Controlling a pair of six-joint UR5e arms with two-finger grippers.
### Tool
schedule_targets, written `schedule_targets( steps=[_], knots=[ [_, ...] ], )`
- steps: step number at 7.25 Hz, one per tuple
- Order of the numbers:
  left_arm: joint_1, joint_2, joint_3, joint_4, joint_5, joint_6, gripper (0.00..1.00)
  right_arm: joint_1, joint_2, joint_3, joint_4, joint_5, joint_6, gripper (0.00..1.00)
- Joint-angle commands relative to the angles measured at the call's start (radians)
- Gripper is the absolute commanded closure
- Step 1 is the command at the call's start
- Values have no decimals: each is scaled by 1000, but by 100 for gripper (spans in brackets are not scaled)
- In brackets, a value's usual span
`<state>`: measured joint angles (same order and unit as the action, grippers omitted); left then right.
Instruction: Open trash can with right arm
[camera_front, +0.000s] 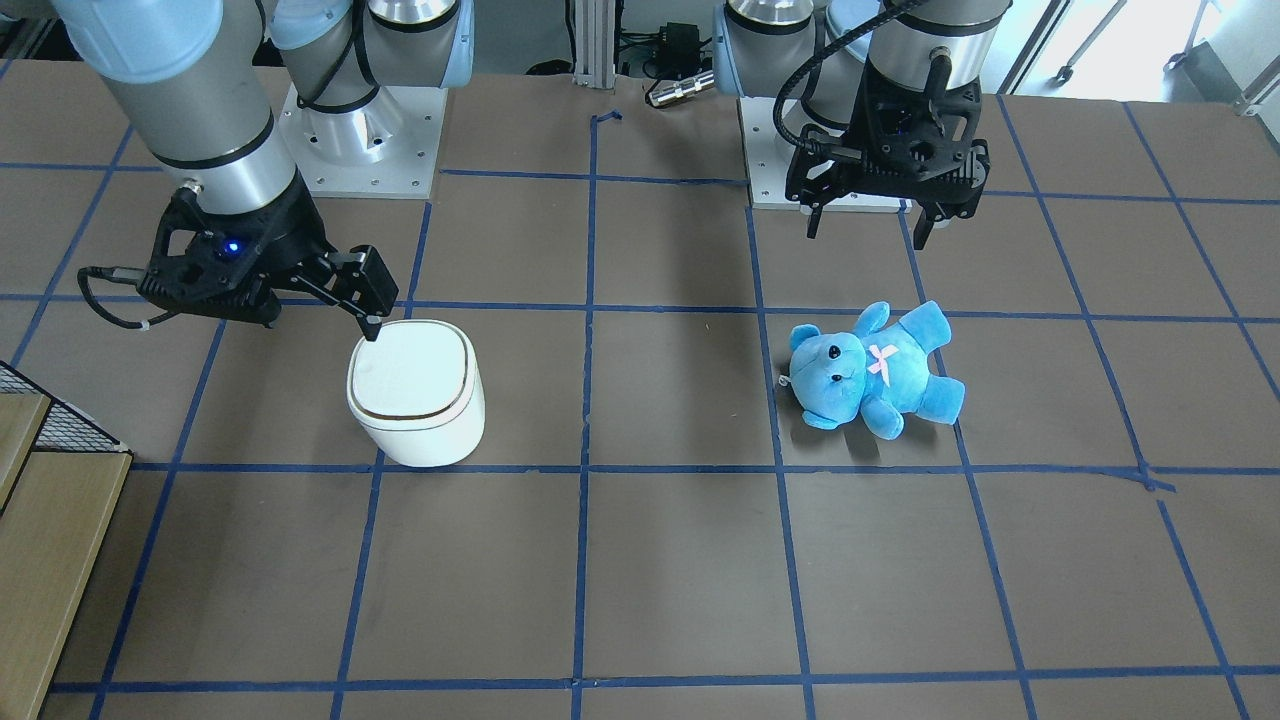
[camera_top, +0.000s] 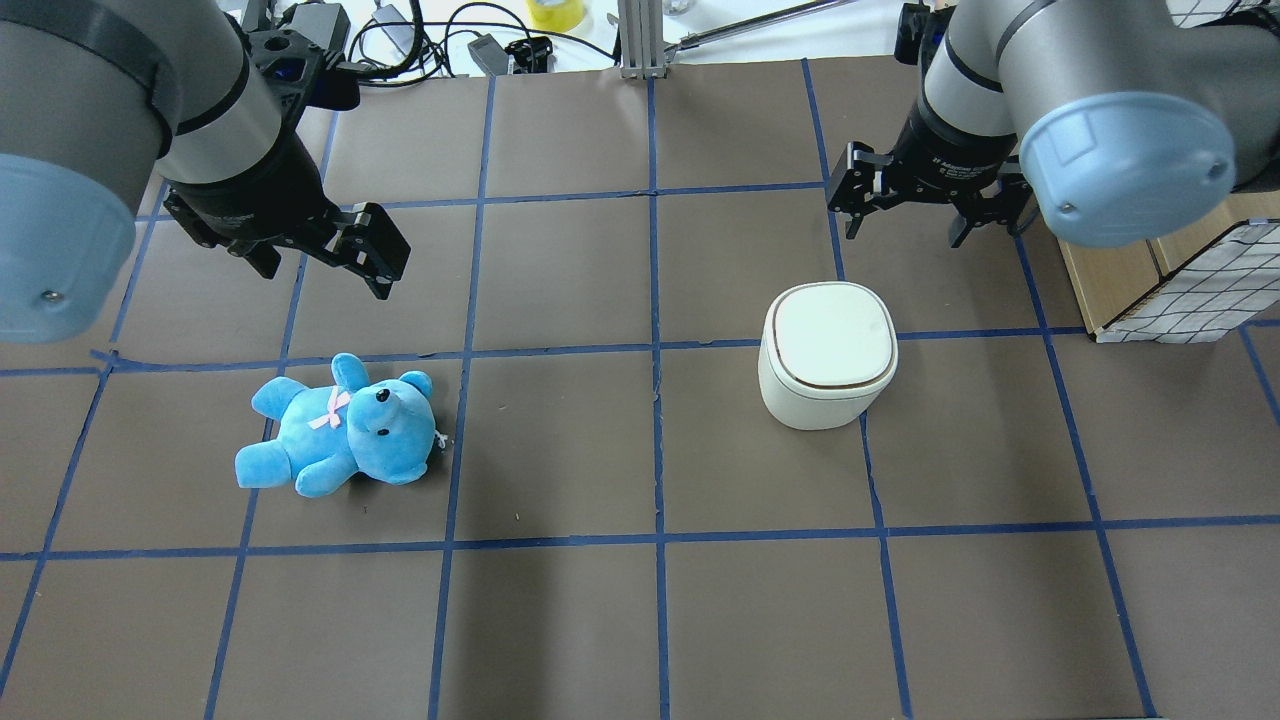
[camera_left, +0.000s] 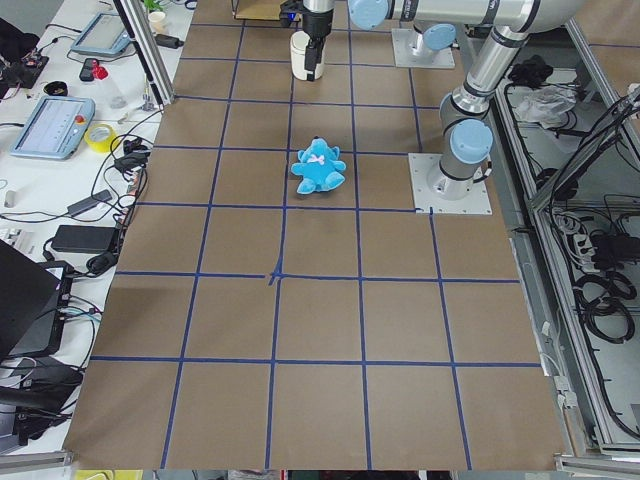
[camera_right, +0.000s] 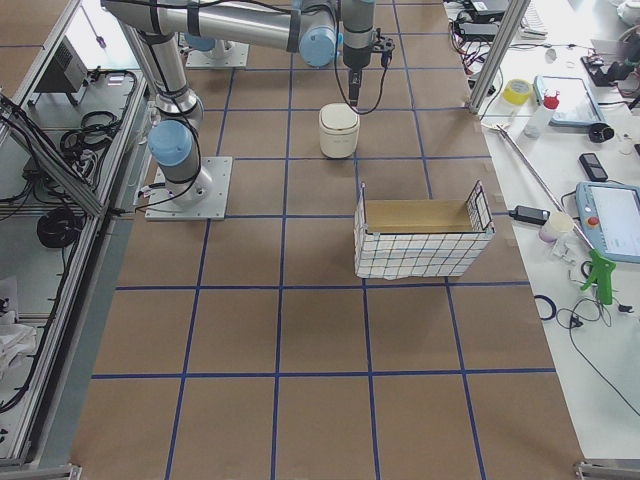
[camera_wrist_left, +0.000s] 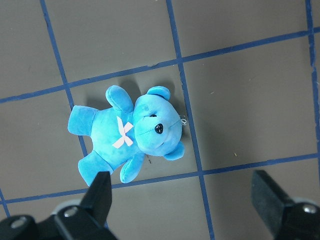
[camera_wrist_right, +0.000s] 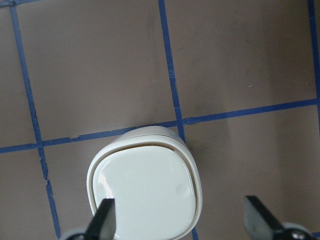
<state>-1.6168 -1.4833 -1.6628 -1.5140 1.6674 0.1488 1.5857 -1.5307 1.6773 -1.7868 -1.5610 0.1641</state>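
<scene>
The white trash can (camera_front: 418, 400) stands on the brown table with its flat lid (camera_top: 828, 335) closed. It also shows in the right wrist view (camera_wrist_right: 145, 192) and the exterior right view (camera_right: 338, 130). My right gripper (camera_front: 320, 318) has a blue light. It is open and empty, hovering above the can without touching it, and also shows overhead (camera_top: 908, 228) and in its wrist view (camera_wrist_right: 182, 217). My left gripper (camera_front: 866, 232) is open and empty above the table, behind the blue teddy bear (camera_front: 875, 368). It also shows overhead (camera_top: 325, 278).
The blue teddy bear (camera_top: 340, 428) lies on its back on the robot's left side, and it shows in the left wrist view (camera_wrist_left: 132, 135). A wire basket with a cardboard lining (camera_top: 1180, 290) stands at the table's right edge, near the right arm. Blue tape lines grid the table.
</scene>
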Motion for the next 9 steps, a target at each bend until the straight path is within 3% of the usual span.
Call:
schedule_targets(
  steps=[1, 3, 9],
  knots=[
    [0, 0, 0, 0, 0, 0, 0, 0, -55, -4, 53, 1, 0, 0],
    [0, 0, 0, 0, 0, 0, 0, 0, -74, -5, 125, 1, 0, 0],
    [0, 0, 0, 0, 0, 0, 0, 0, -89, -10, 191, -2, -2, 0]
  ],
)
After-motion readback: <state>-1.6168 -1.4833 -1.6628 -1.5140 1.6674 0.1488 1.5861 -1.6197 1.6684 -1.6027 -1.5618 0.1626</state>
